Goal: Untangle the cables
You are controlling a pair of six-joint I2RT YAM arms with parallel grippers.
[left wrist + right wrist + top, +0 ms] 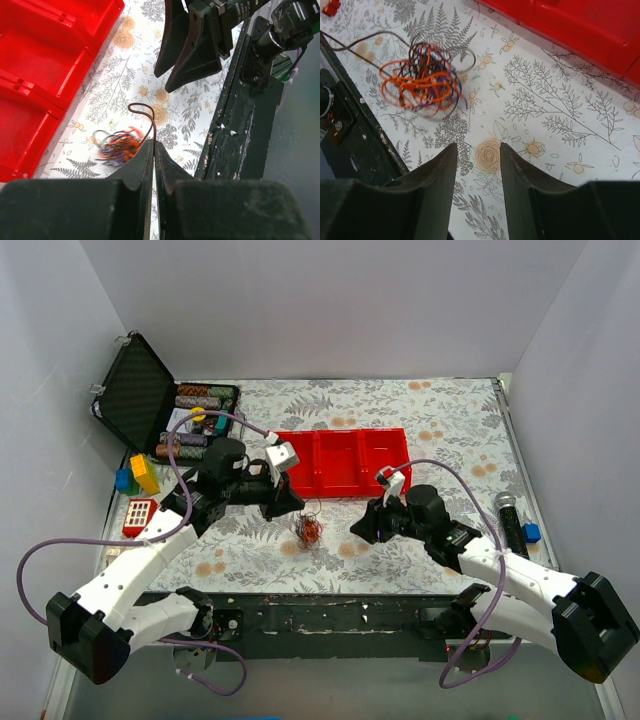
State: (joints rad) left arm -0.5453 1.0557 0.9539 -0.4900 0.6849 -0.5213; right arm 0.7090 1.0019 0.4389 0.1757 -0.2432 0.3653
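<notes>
The cables are a small clump of thin orange, purple and brown wires (pixel 309 530) hanging over the floral cloth between the two arms. My left gripper (pixel 290 504) is just left of the clump and above it, shut on one brown wire (pixel 143 108) that loops out of the clump (pixel 119 145) and up between the fingertips (pixel 154 143). My right gripper (pixel 361 526) is open and empty, low over the cloth to the right of the clump. In the right wrist view the clump (pixel 422 80) lies ahead and left of the open fingers (pixel 477 147). The brown wire (pixel 350 45) runs off to the left.
A red three-compartment tray (pixel 345 460) stands just behind the clump, and shows in both wrist views (pixel 45 60) (pixel 580 25). An open black case (pixel 135 405) with chips, toy bricks (pixel 140 475) and a red keypad toy (pixel 140 516) are at left. A microphone (pixel 510 518) lies at right.
</notes>
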